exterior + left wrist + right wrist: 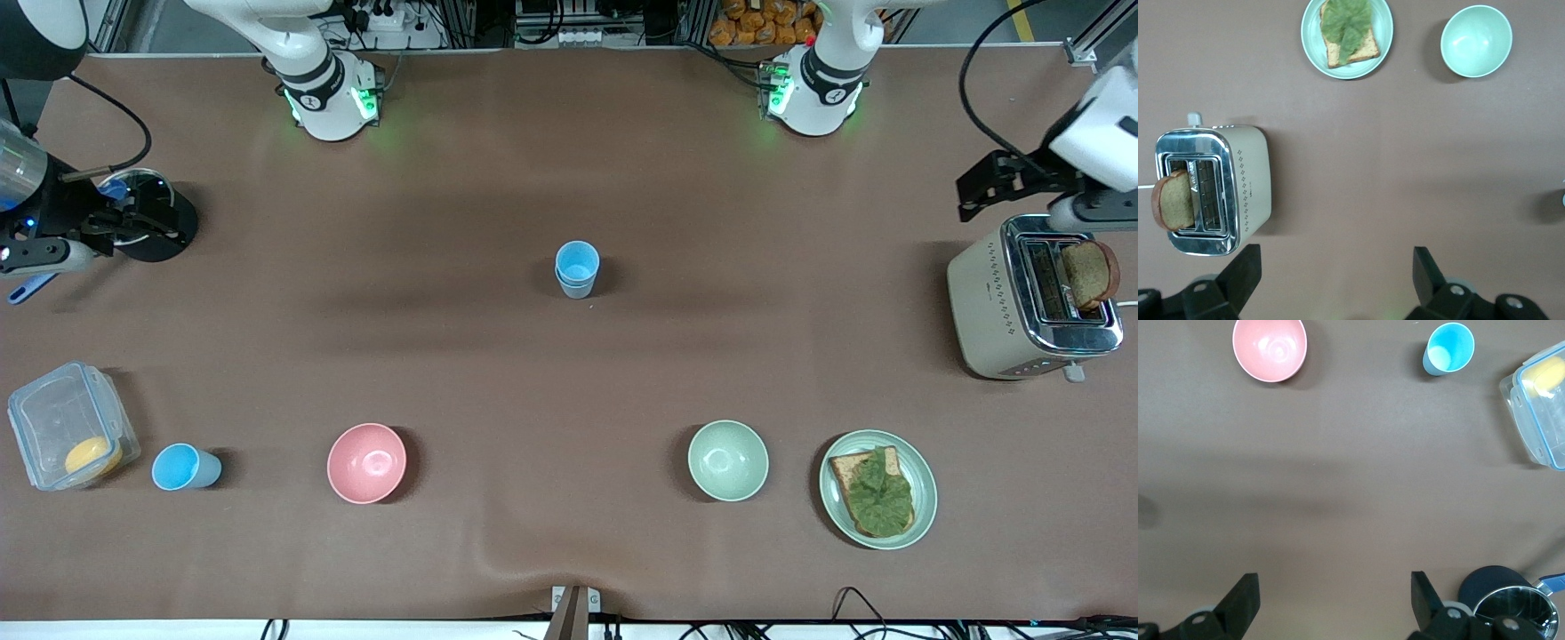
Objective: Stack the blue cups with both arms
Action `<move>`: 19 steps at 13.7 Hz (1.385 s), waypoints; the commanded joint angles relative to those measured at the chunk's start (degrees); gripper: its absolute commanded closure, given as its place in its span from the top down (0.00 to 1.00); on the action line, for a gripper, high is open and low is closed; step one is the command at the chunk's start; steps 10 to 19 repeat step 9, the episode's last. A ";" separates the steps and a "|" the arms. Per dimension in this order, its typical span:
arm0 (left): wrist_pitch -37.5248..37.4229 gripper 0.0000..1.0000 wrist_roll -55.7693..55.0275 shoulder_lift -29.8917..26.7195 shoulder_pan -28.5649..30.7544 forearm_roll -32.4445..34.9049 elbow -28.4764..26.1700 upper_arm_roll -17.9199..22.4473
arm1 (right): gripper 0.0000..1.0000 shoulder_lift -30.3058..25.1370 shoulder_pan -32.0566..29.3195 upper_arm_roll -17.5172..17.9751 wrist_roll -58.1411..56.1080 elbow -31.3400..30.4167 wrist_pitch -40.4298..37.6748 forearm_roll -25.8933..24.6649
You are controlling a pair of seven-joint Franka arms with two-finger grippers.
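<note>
No writing, brand name or number can be read anywhere here. The toaster (1031, 298) at the right of the frame carries a pattern of small dots and a small printed mark on its side, no readable words.

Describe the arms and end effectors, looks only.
Both arms: white jointed shells, black rings at the bases, green lights glowing there, black cables trailing. Left end effector and right end effector: two dark wedge-shaped fingers each, on black housings with small round silver fittings.
</note>
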 commanded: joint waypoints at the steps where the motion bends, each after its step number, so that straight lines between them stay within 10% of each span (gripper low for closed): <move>1: 0.55 1.00 0.84 -0.41 0.44 1.13 -0.19 -0.37 | 1.00 0.33 0.73 -0.38 0.09 1.21 -0.73 -0.71; 19: -1.46 1.00 -0.04 -1.03 0.44 0.08 -1.07 -0.46 | 1.00 0.33 0.64 -0.38 0.01 1.21 -0.99 -0.71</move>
